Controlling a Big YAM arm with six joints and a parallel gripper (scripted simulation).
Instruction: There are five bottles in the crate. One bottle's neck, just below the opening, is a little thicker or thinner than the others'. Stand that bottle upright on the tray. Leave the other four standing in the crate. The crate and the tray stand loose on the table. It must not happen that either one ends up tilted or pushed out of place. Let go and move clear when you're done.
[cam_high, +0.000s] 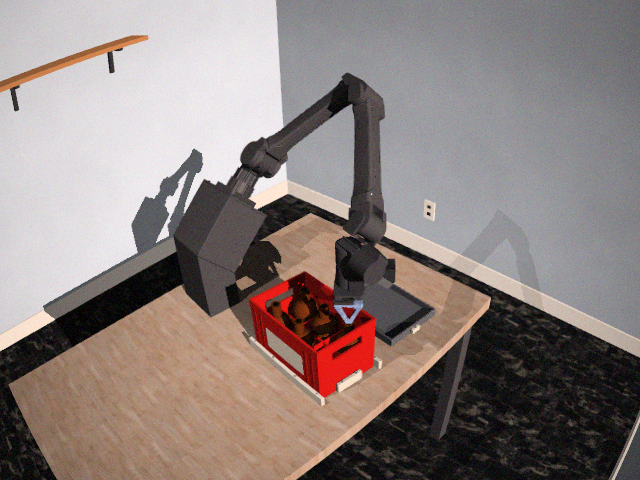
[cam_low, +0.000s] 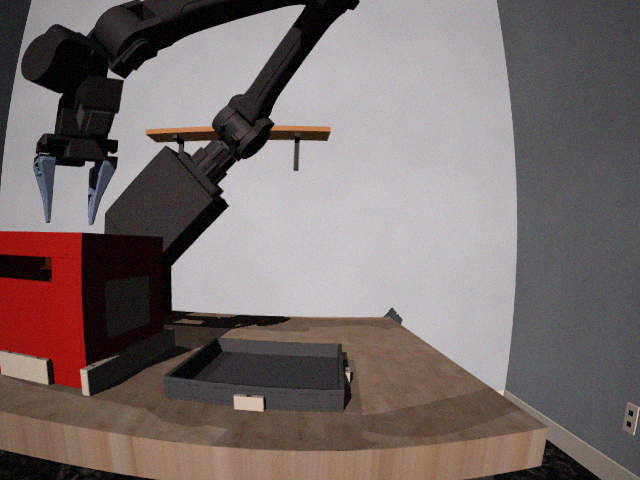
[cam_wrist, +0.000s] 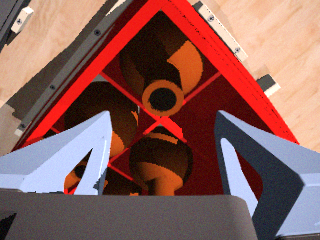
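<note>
A red crate (cam_high: 315, 335) stands on the table and holds several brown bottles (cam_high: 305, 315) upright in its cells. My gripper (cam_low: 69, 219) hangs open and empty just above the crate's rim, fingers pointing down. In the wrist view one bottle's open mouth (cam_wrist: 163, 99) shows between my fingers, with other bottles (cam_wrist: 160, 160) lower down and partly hidden by my fingers. The dark grey tray (cam_low: 263, 374) lies empty beside the crate; it also shows in the top view (cam_high: 398, 312).
The crate (cam_low: 72, 304) sits between pale strips (cam_high: 289, 374) on the table. The arm's dark base box (cam_high: 217, 242) stands behind the crate. The table edge is close beyond the tray. A wooden shelf (cam_high: 67, 62) hangs on the wall.
</note>
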